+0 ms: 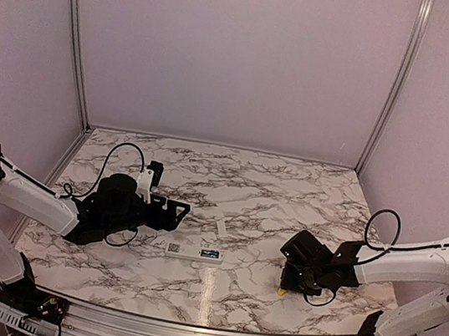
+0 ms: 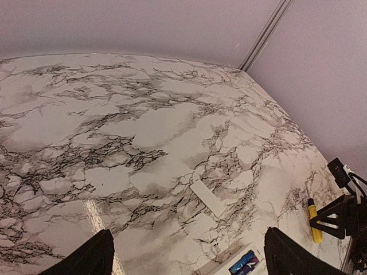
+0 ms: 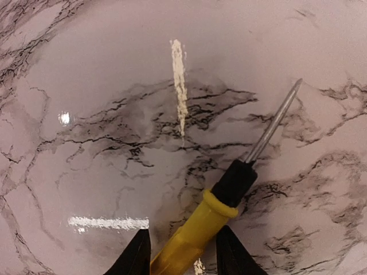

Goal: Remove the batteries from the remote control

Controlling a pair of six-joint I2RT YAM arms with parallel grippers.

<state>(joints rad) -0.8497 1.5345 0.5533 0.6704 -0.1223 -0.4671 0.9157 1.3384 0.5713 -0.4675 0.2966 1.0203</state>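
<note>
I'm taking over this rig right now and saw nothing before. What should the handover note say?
Left gripper: open, empty, hovering near the remote control.
Right gripper: jaws either side of the yellow-handled screwdriver, which lies on the marble table; grip unclear.
Done: battery cover is off, lying apart beyond the remote.
Left: blue batteries still sit in the open compartment; take them out.

Soft, even, pinkish overhead light casts faint shadows and a bright glare streak on the glossy table (image 1: 288,194) just nearer than the remote (image 1: 194,252); views sharp, edges slightly bowed.
</note>
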